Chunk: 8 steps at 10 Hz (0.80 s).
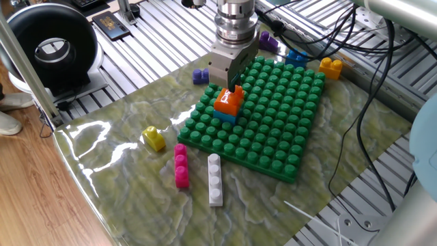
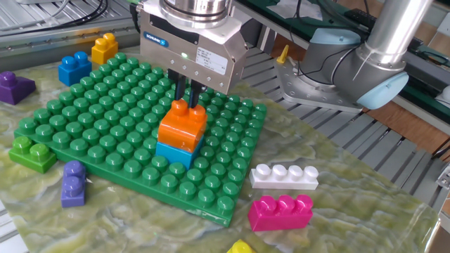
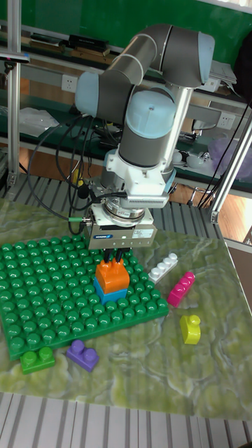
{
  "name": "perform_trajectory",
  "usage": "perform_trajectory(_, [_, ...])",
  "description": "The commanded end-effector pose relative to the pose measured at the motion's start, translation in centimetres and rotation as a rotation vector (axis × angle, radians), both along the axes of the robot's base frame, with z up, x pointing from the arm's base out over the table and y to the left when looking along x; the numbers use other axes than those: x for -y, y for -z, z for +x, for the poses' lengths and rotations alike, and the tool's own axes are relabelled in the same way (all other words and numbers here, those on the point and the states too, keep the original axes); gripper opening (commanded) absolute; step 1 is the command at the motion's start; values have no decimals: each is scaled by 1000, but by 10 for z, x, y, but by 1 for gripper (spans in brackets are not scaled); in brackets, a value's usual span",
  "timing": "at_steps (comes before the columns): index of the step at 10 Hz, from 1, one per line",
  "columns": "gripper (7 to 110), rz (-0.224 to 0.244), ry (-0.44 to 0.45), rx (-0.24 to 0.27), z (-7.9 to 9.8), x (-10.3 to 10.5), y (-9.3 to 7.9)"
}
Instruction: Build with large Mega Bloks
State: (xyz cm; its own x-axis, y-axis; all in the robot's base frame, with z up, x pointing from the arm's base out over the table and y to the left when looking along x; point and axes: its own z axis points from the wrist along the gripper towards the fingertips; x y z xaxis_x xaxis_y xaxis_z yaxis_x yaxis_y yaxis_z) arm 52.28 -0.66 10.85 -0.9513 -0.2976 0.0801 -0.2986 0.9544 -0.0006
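Orange brick [image 2: 182, 125] on top of a light blue one [image 2: 174, 152], bright against the green studded baseplate [image 2: 98, 98]. Beside the plate, a white bar [image 2: 284, 176] and a hot pink bar [image 2: 281, 212]; a yellow block [image 1: 154, 138] sits apart on the mat. That mat [image 1: 136, 198] is olive green, marbled with pale veins. Far side: a blue brick [image 2: 74, 69], a yellow-orange one [image 2: 104, 48], dark purple [image 2: 14, 87]. Near edge: a lime green brick [image 2: 32, 153] and a lilac one [image 2: 72, 183]. The gripper [image 2: 189, 92] body is silver-grey with a blue label.

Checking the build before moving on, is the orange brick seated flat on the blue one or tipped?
Seated flat: the orange brick sits squarely on the blue brick, studs up.
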Motion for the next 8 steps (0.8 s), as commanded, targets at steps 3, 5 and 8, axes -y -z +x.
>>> perform_trajectory(3, [22, 12, 9, 3, 2, -6, 3])
perform_trajectory(5, [22, 9, 9, 0, 1, -5, 3])
perform_trajectory(8, [22, 11, 8, 0, 1, -4, 3])
